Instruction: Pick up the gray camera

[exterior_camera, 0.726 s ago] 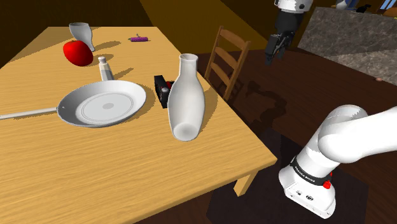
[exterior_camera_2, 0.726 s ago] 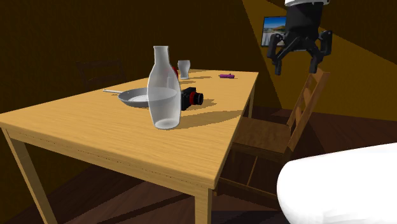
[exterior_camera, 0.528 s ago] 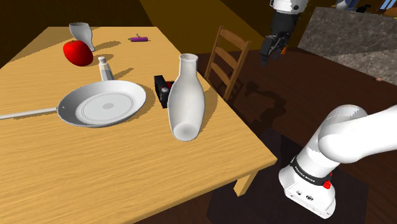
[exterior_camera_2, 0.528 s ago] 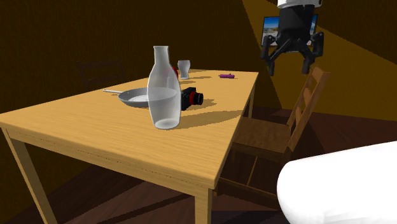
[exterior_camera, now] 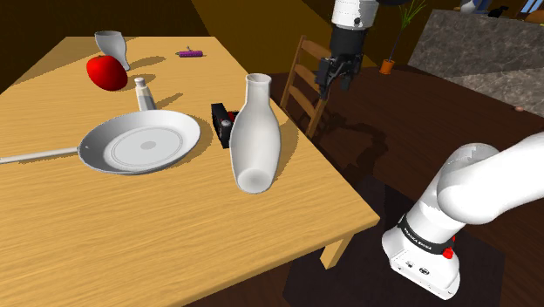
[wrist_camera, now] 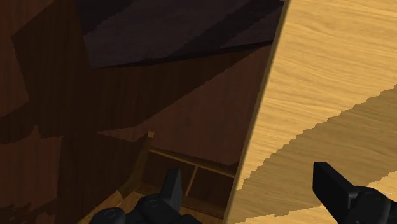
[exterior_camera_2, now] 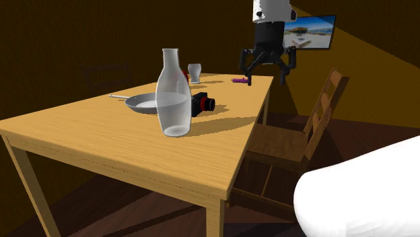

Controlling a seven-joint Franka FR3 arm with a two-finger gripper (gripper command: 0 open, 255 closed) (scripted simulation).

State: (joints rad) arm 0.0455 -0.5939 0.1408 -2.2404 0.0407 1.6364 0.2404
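Wooden table stands in a dim brown room, with a wooden chair by its side. On the table sits the black and red camera. In the shoulder view it is at 3 o'clock from the grey pan, and a tall bottle stands just beside it at 5 o'clock. The black gripper hangs in the air above the table's edge and the chair, at 2 o'clock from the camera, well apart from it. Its fingers are wide apart and hold nothing.
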